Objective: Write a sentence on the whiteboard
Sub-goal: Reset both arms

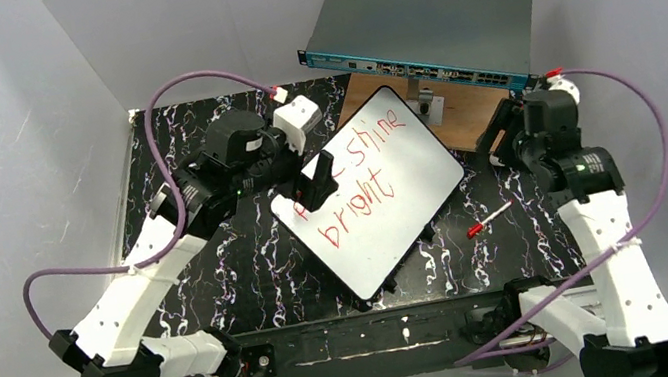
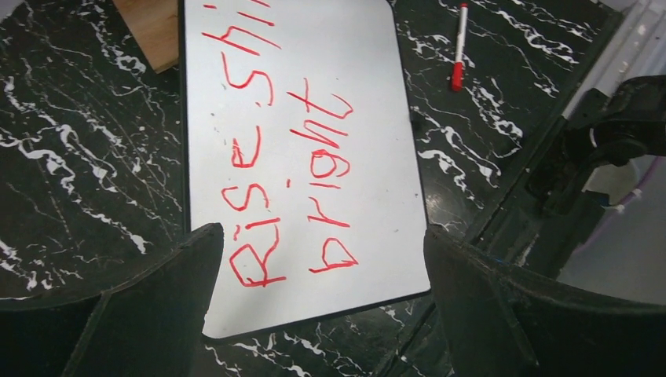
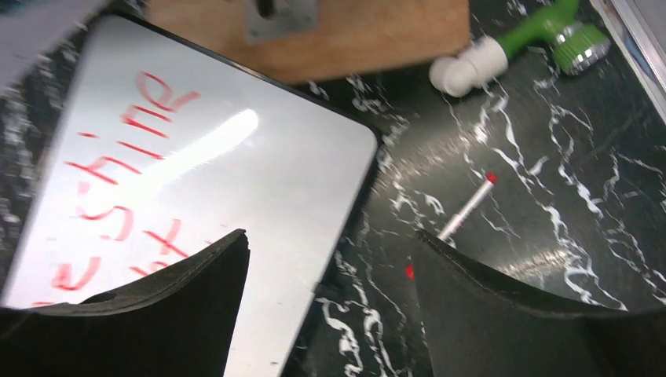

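Observation:
The whiteboard (image 1: pixel 408 199) lies tilted on the black marbled table. The sentence (image 1: pixel 360 176) is in red marker; in the left wrist view it reads "Rise shi" over "bright" (image 2: pixel 259 181), and the top line runs out of view. In the right wrist view the board (image 3: pixel 298 181) shows "shine" (image 3: pixel 126 149). My left gripper (image 1: pixel 315 186) is open and empty above the board's left end (image 2: pixel 385 196), its jaws (image 2: pixel 322 236) wide apart. My right gripper (image 1: pixel 502 142) is open and empty (image 3: pixel 331 236) off the board's right corner. A red-capped marker (image 1: pixel 488 220) lies on the table right of the board (image 2: pixel 459 47), (image 3: pixel 470 206).
A grey metal box with a teal front (image 1: pixel 426 27) stands at the back. A wooden board (image 1: pixel 466 117) with a metal bracket (image 1: pixel 428 105) lies under the whiteboard's far corner. A green and white fitting (image 3: pixel 510 47) lies at the right. Grey walls enclose the table.

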